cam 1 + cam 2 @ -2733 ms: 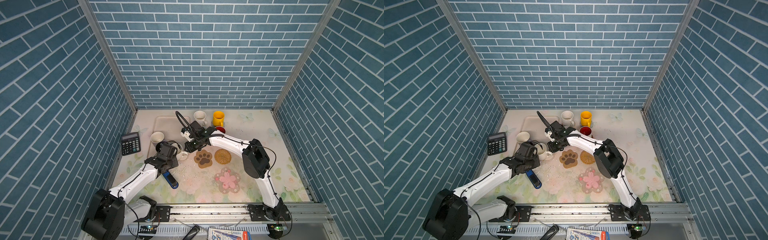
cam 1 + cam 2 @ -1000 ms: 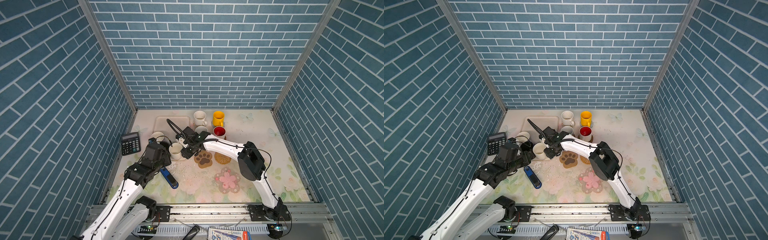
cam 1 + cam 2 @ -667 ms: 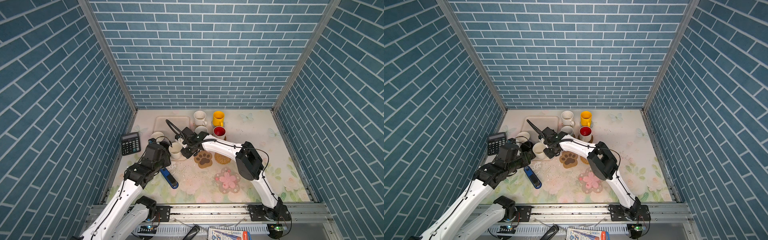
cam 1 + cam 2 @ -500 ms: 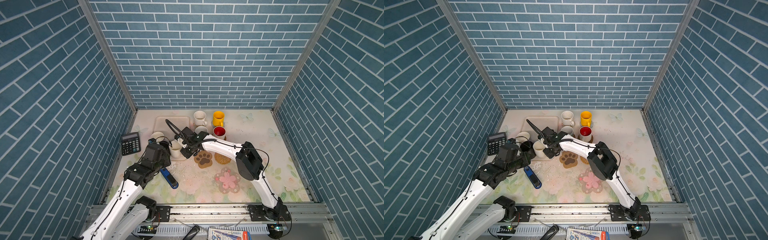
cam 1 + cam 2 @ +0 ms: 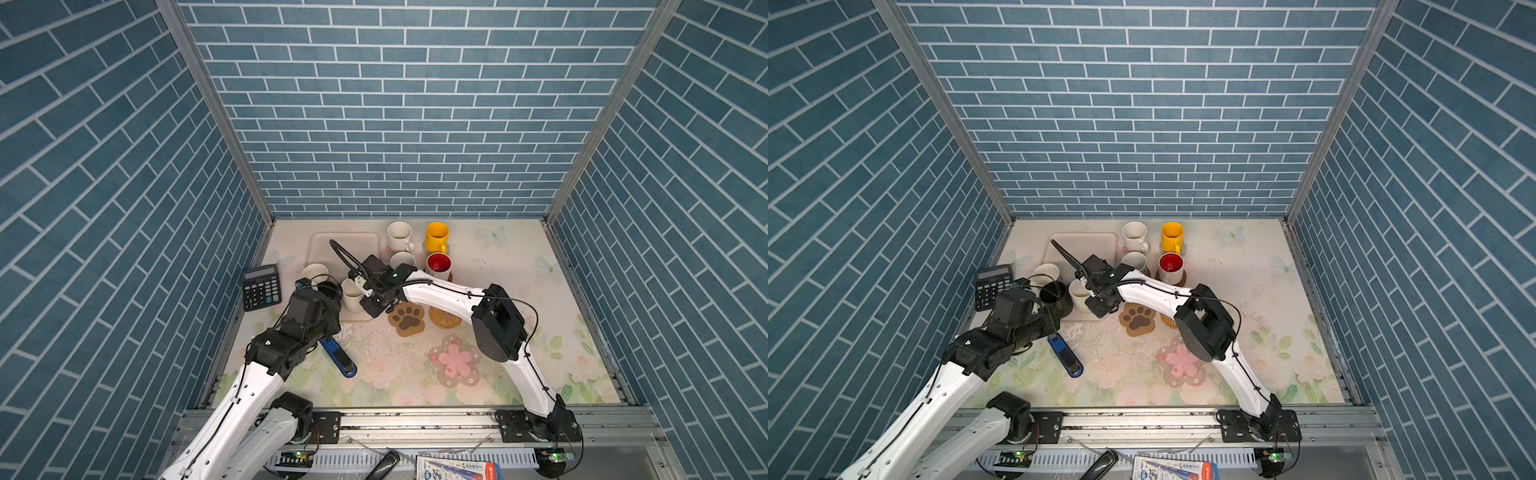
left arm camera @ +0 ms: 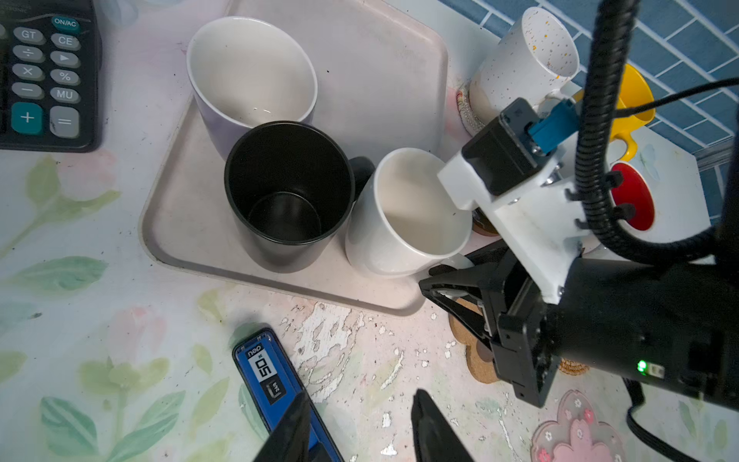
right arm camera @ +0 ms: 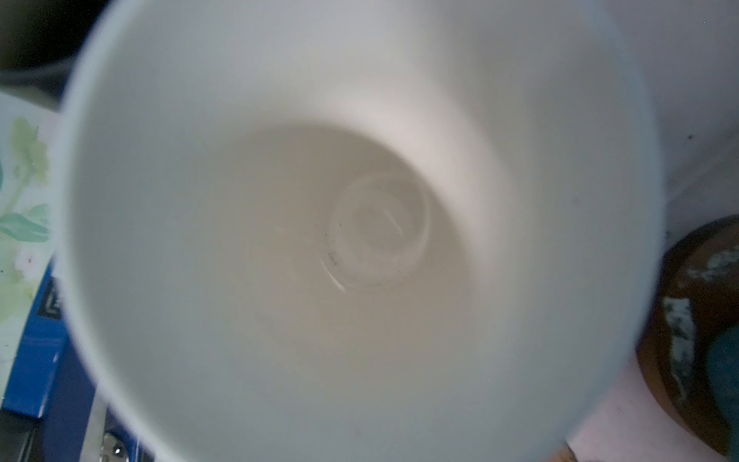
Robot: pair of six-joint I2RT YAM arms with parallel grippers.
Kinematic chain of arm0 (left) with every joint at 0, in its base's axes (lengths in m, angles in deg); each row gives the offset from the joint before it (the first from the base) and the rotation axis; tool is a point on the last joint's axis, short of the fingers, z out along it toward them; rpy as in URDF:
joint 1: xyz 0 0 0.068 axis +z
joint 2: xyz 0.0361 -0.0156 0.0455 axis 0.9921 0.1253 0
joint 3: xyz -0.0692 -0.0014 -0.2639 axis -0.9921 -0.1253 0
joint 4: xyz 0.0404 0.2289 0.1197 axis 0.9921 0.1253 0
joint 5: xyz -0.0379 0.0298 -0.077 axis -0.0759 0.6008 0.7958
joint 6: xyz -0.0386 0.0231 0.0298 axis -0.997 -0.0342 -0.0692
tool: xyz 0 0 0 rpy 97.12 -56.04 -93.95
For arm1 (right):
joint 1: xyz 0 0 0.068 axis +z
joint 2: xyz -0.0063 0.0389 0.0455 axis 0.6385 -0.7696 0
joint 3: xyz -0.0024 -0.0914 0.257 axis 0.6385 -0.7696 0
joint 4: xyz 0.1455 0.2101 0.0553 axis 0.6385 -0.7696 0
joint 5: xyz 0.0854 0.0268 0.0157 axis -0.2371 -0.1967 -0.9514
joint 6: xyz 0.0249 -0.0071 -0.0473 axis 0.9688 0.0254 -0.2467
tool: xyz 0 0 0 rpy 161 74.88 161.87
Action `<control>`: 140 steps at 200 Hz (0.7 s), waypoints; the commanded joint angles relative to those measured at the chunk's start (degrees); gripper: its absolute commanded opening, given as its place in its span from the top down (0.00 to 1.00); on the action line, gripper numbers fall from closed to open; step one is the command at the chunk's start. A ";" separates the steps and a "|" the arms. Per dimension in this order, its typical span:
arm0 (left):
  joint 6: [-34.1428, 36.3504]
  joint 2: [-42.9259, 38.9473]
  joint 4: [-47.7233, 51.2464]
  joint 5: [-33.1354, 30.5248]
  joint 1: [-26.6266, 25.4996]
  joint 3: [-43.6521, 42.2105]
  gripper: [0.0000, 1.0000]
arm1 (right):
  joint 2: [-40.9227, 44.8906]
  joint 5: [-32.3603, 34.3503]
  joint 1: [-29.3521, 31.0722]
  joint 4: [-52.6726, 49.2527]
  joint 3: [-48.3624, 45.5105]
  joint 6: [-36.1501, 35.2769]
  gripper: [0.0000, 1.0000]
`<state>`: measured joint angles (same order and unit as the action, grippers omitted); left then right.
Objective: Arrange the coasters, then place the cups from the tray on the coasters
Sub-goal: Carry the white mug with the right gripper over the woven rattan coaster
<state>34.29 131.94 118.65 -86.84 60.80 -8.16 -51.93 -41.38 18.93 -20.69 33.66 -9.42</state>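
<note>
Where the tray lies at the back left of the table, three mugs stand in its near end: lavender mug on the left, black mug in the middle, and cream mug at the near right corner, just beside the black one's handle. Right gripper: reaching across from the right, fingers pinched on the cream mug's handle, the mug upright in the tray. The right wrist view looks straight down into its pale inside. Left gripper: fingers spread with nothing between them, hovering over the table in front of the tray, just beside a blue stapler. Off the tray, to its right along the back: speckled mug on a woven coaster, yellow mug, light blue mug, and red-lined mug on a brown disc. Bare coasters, nearer the front: paw coaster; rattan coaster, partly under the right arm; pink flower coaster. Calculator: left of the tray.
</note>
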 commanded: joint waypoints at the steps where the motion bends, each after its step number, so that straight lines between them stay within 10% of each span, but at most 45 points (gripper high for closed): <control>1: 0.61 0.21 0.67 0.55 0.33 -0.19 0.49 | 7.94 2.27 0.28 1.57 -2.43 -0.88 1.00; 140: 0.79 12.08 -6.37 -2.05 -9.41 5.52 0.01 | 27.38 6.78 -0.75 6.24 -24.71 2.62 1.00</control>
<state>34.79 142.08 114.78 -87.58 52.39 -3.94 -30.16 -35.82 18.76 -18.29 12.35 -8.45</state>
